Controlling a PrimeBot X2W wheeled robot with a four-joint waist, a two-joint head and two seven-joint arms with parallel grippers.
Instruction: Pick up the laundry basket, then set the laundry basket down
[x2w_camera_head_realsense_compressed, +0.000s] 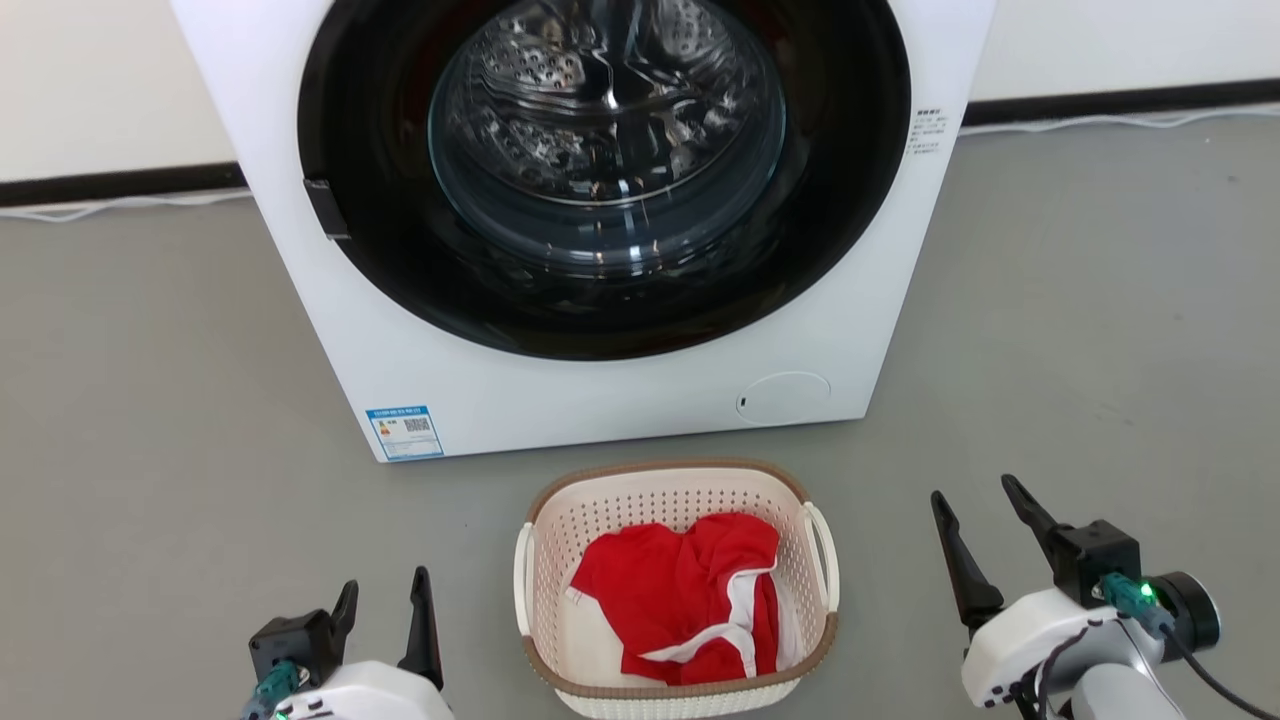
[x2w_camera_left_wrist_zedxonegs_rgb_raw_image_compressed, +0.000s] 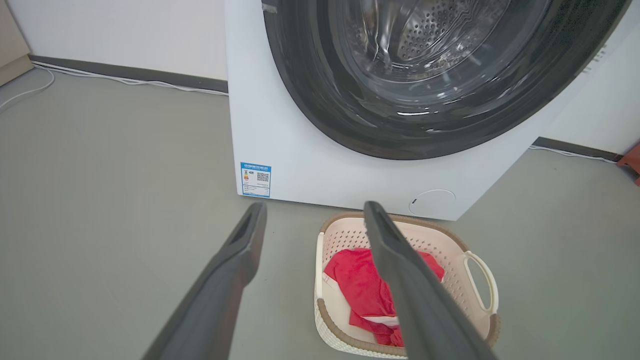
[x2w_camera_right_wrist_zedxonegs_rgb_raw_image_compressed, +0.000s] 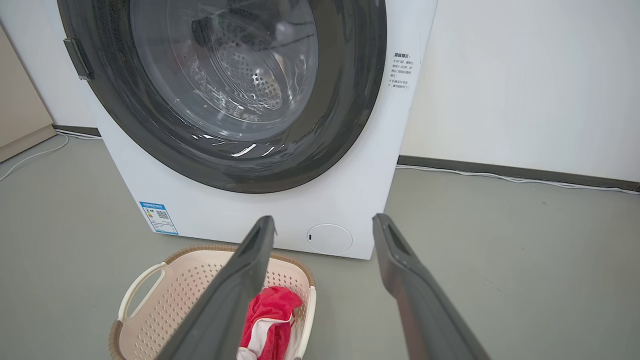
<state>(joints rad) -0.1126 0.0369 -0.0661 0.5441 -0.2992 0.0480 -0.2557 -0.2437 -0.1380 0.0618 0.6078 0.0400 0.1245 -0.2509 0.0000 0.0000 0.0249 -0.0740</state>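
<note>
The laundry basket (x2w_camera_head_realsense_compressed: 560, 520) (x2w_camera_left_wrist_zedxonegs_rgb_raw_image_compressed: 450, 250) (x2w_camera_right_wrist_zedxonegs_rgb_raw_image_compressed: 165, 305), cream-white and perforated with a brown rim and white side handles, stands on the grey floor just before the washer. A red garment with white trim (x2w_camera_head_realsense_compressed: 690, 590) lies inside it. My left gripper (x2w_camera_head_realsense_compressed: 385, 595) (x2w_camera_left_wrist_zedxonegs_rgb_raw_image_compressed: 315, 212) is open, well above the floor to the basket's left and apart from it. At the basket's right, also apart, my right gripper (x2w_camera_head_realsense_compressed: 975, 495) (x2w_camera_right_wrist_zedxonegs_rgb_raw_image_compressed: 324, 222) is open with nothing between its fingers.
The white front-loading washer (x2w_camera_head_realsense_compressed: 620, 400) with its dark round door stands right behind the basket. A white wall and dark baseboard with a thin cable (x2w_camera_head_realsense_compressed: 1100, 122) run behind. Grey floor (x2w_camera_head_realsense_compressed: 150, 420) stretches on both sides.
</note>
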